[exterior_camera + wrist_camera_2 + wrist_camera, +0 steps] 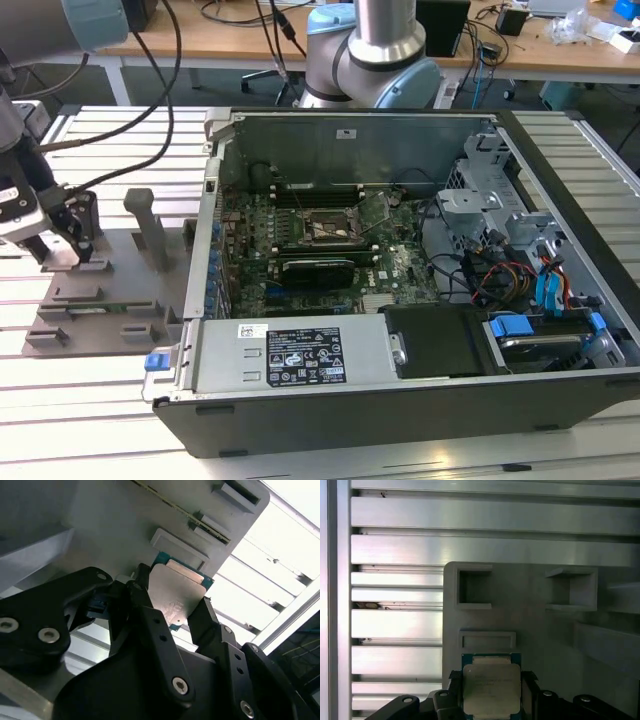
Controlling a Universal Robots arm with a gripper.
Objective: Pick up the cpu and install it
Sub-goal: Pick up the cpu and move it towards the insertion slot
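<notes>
**Cpu pinched over the grey tray**

The cpu (491, 689) sits silver top up between the gripper's (70, 250) black fingers (150, 615), which clamp two opposite edges. It is over the grey tray (110, 300), at the exterior view's left. The cpu hangs clear of the tray. Well apart, towards the exterior view's right, lies the open computer case (400, 400), with the socket frame (330, 228) mid-board.

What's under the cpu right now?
The flat square silver-topped cpu, held in the black gripper, has the grey plastic tray beneath it. The chip covers whatever lies directly underneath, but it is lifted, not seated.
</notes>
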